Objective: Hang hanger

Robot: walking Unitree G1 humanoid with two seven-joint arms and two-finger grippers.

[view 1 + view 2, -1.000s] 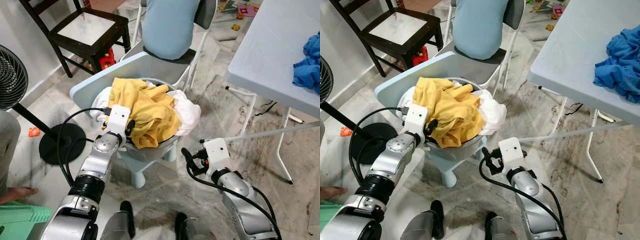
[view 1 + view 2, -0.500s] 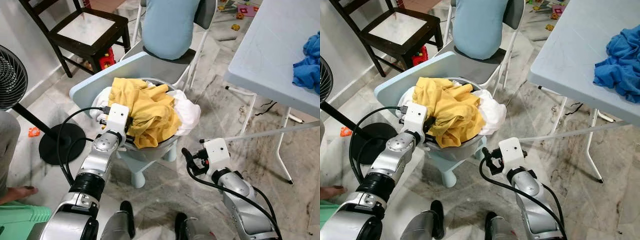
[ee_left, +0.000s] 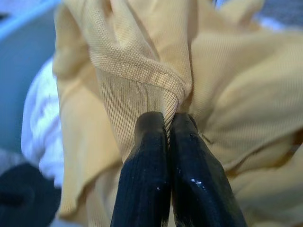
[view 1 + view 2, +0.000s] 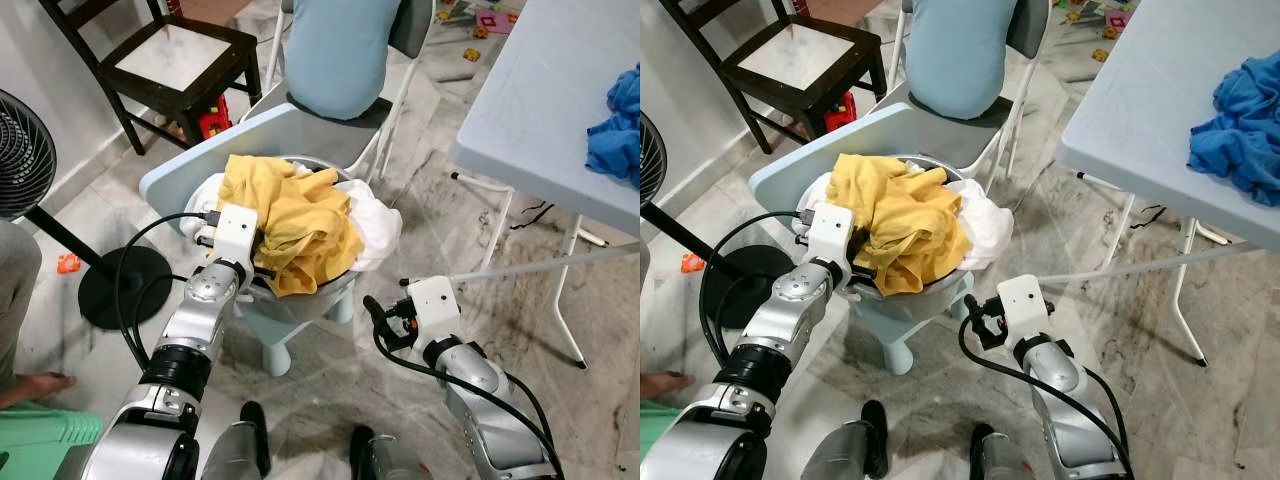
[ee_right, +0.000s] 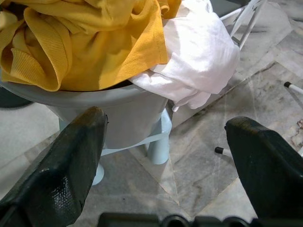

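A yellow shirt (image 4: 290, 220) lies heaped in a pale blue basin (image 4: 300, 300) with a white cloth (image 4: 375, 225) beside it. My left gripper (image 3: 169, 125) is at the basin's near-left rim, shut on a fold of the yellow shirt (image 3: 142, 71). My right gripper (image 4: 372, 312) hangs low over the floor to the right of the basin, open, with nothing between its fingers (image 5: 61, 165). The right wrist view looks at the basin (image 5: 118, 118) from the side, under the yellow shirt (image 5: 85, 42) and the white cloth (image 5: 199, 56).
A grey folding table (image 4: 540, 110) with a blue cloth (image 4: 615, 130) stands at the right. A folding chair (image 4: 345, 60) with a light blue cover is behind the basin. A dark wooden chair (image 4: 160, 60) and a fan (image 4: 25, 160) are at the left. A person's foot (image 4: 30, 385) is near left.
The left gripper has barely moved and its fingers are shut on a fold of the yellow shirt. The right arm has not moved.
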